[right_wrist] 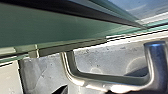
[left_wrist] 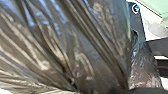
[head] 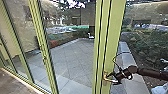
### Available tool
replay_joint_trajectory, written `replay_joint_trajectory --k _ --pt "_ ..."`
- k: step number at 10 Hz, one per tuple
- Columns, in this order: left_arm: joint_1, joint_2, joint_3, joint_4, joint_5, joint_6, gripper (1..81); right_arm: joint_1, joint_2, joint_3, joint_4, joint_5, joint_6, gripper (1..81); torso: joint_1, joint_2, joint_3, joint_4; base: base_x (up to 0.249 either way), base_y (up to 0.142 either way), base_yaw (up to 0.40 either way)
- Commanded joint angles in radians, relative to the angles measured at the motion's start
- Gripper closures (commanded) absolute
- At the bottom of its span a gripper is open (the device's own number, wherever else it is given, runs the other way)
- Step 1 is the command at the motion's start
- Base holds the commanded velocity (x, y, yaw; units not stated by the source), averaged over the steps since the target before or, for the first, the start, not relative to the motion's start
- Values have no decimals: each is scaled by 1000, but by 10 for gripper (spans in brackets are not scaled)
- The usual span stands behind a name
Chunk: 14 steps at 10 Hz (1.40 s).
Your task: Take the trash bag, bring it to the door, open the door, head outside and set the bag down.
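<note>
In the head view my right gripper is at the metal handle of the green-framed glass door; whether it grips the handle I cannot tell. The bent handle shows large and close in the right wrist view, beside the green frame. Dark, shiny plastic of the trash bag stretches across the left wrist view. Its folds draw tightly together where my left gripper is shut on it, and the plastic hides the gripper's tips.
More glass panels in green frames stand to the left, above a strip of brown floor. Beyond the glass lies a grey paved yard, with a low pale kerb and dark green bushes on its right.
</note>
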Motion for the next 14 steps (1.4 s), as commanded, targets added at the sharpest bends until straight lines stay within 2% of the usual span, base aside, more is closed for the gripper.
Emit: replay_joint_trajectory --k 1,5,9,14 --pt "-35 -3 7 -8 82 -1 811 162 14 -64 2 -18 10 10 0 0 0 0 0 0 0" --pt "-34 -4 5 -8 82 0 811 137 0 -119 -7 -24 8 10 0 0 0 0 0 0 0" --pt "-32 2 -7 -8 82 1 811 96 25 -147 -3 -21 10 10 0 0 0 0 0 0 0" --pt "-32 8 -9 -8 80 1 811 -12 68 -160 -6 -19 48 10 0 0 0 0 0 0 0"
